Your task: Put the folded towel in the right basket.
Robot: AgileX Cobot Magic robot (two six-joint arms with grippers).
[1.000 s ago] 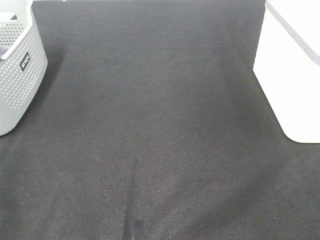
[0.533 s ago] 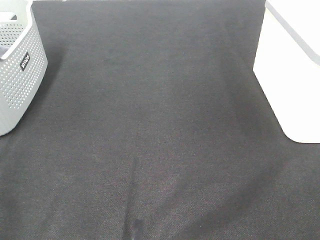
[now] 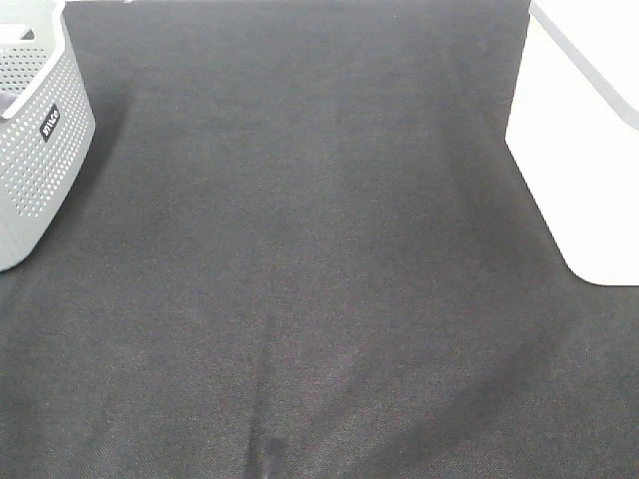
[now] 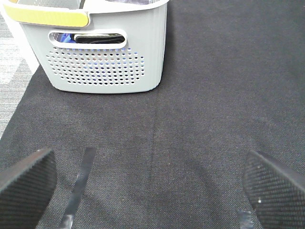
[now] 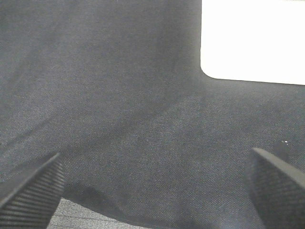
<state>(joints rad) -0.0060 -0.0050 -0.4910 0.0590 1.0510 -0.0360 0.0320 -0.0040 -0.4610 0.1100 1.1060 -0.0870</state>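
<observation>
A dark grey woven cloth surface (image 3: 300, 249) fills the high view. A white smooth-walled basket (image 3: 574, 140) stands at its right edge and a grey perforated plastic basket (image 3: 35, 140) at its left edge, well apart. Only the left wrist view shows the grey basket's yellow rim strip (image 4: 47, 16) and dark items behind its handle slot. No folded towel shows in any view. The left gripper (image 4: 152, 191) and right gripper (image 5: 152, 186) are both spread wide, holding nothing.
</observation>
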